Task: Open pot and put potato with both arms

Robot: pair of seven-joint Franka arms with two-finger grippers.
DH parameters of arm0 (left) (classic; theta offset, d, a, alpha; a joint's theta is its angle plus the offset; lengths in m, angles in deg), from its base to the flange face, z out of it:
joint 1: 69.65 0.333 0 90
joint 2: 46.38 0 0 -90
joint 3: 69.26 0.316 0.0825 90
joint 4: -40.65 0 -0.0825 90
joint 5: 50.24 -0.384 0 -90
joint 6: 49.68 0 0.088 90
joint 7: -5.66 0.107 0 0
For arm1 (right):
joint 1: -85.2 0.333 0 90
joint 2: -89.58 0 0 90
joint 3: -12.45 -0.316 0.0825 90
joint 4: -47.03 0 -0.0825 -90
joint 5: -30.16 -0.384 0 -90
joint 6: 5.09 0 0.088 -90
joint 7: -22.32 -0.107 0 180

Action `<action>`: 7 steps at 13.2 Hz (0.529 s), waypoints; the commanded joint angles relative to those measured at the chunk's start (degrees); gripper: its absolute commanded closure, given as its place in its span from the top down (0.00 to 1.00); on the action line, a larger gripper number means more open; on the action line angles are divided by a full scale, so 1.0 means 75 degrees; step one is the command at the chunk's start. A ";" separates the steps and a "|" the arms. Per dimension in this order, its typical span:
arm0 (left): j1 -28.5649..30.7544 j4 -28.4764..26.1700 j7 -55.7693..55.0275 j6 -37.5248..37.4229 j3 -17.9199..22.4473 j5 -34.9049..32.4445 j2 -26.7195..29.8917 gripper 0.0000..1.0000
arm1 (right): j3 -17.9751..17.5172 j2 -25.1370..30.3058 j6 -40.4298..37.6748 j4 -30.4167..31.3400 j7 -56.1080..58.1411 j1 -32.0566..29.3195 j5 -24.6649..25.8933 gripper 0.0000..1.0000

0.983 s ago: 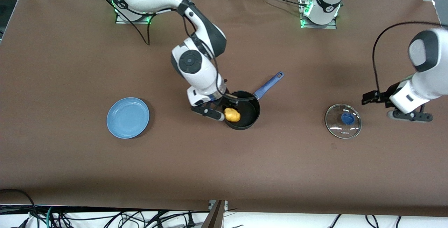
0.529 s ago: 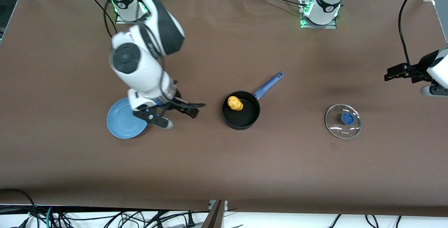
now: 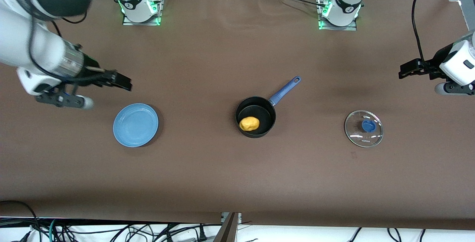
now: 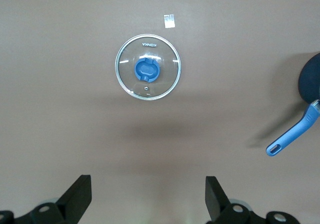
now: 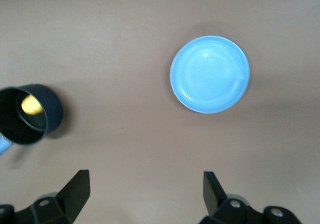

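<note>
The black pot [image 3: 268, 113] with its blue handle [image 3: 285, 90] stands uncovered mid-table. The yellow-orange potato [image 3: 249, 123] lies inside it. The glass lid [image 3: 355, 133] with its blue knob [image 3: 368, 125] lies flat on the table toward the left arm's end. My right gripper [image 3: 65, 101] is open and empty, up over bare table beside the plate. My left gripper [image 3: 454, 89] is open and empty, over bare table at its end. The left wrist view shows its gripper [image 4: 148, 184], the lid [image 4: 127, 77] and the pot handle [image 4: 294, 134]. The right wrist view shows its gripper [image 5: 146, 179], the pot [image 5: 52, 112] and the potato [image 5: 31, 104].
A flat light-blue plate [image 3: 136, 124] lies empty toward the right arm's end; it also shows in the right wrist view [image 5: 210, 74]. A small white tag [image 4: 169, 20] lies on the brown cloth near the lid.
My right gripper swung up and away past the plate. The potato shifted inside the pot. My left gripper drew away from the lid.
</note>
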 commanded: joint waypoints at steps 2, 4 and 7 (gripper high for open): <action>0.0015 0.0477 -0.0010 -0.0188 -0.0007 -0.0223 -0.0298 1.00 | -0.0574 0.1258 -0.0098 0.1226 0.0707 -0.0830 0.0506 1.00; 0.0004 0.0501 -0.0021 -0.0177 -0.0018 -0.0212 -0.0322 1.00 | -0.1722 0.1751 -0.0122 0.1635 0.0801 -0.1861 0.0976 1.00; 0.0003 0.0513 -0.0022 -0.0177 -0.0018 -0.0176 -0.0334 1.00 | -0.2008 0.2210 -0.0122 0.2130 0.1257 -0.2193 0.1235 1.00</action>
